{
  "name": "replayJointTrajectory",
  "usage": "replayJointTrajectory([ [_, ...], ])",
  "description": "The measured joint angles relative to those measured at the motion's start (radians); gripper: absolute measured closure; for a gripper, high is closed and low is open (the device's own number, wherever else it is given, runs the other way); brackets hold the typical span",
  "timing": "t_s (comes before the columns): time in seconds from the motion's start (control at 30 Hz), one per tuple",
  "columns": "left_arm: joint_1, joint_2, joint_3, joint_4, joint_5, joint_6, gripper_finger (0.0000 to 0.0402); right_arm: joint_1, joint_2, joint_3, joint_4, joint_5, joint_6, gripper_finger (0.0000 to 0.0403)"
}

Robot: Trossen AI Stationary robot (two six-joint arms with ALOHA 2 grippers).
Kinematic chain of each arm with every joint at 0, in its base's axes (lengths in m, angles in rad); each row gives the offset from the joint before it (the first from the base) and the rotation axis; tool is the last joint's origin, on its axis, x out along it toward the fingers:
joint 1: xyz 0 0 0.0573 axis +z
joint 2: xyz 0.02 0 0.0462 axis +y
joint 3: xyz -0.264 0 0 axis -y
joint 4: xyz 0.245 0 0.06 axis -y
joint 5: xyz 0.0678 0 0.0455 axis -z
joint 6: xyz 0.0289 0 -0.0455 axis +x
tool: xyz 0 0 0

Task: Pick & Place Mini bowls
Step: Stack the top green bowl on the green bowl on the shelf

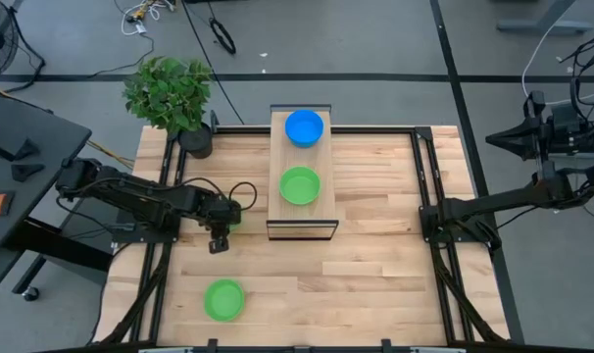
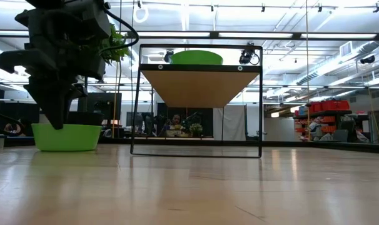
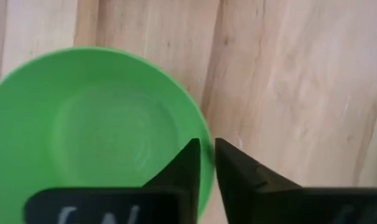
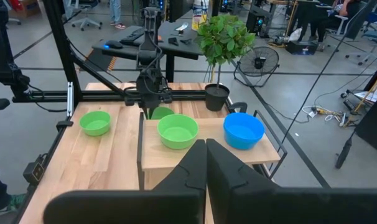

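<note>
Four mini bowls show. A blue bowl point(image 1: 304, 127) and a green bowl point(image 1: 299, 185) stand on top of the wooden shelf point(image 1: 326, 211). A second green bowl point(image 1: 223, 299) rests on its base near the table's near edge. A third green bowl point(image 3: 95, 143) stands on the table left of the shelf, mostly hidden under my left gripper point(image 1: 228, 214) in the high view. My left gripper point(image 3: 205, 146) points down at this bowl's rim. My right gripper point(image 4: 205, 149) is shut and waits at the table's right side point(image 1: 454, 216). My left gripper holds the third green bowl by its rim point(image 3: 204, 132), on the side toward the table's near edge. One finger point(image 3: 185, 165) is inside the bowl and the other finger point(image 3: 238, 171) outside. The fingers come from above, pointing down. The bowl point(image 2: 66, 137) stands upright on the table.
The shelf point(image 2: 199, 81) is a wooden board on a black wire frame, standing mid-table at the far side. A potted leafy plant point(image 1: 170, 93) stands at the far left corner. Black rails point(image 1: 424, 186) run along both table sides. Bare wood point(image 1: 375, 284) lies near and right.
</note>
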Motion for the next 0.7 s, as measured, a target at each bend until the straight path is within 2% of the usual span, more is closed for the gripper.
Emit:
replayJointTrajectory([
  [0.1, 0.0, 0.0, 0.001, 0.003, 0.002, 0.001, 0.0392, 0.0, 0.0, 0.0, 0.0, 0.0, 0.0, 0.0396],
  [0.43, 0.0, 0.0, 0.012, -0.031, 0.003, 0.004, 0.0397, 0.0, 0.0, 0.0, 0.0, 0.0, 0.0, 0.0396],
  [0.7, 0.0, 0.001, 0.136, -0.181, -0.062, 0.075, 0.04, 0.0, 0.0, 0.0, 0.0, 0.0, 0.0, 0.0396],
])
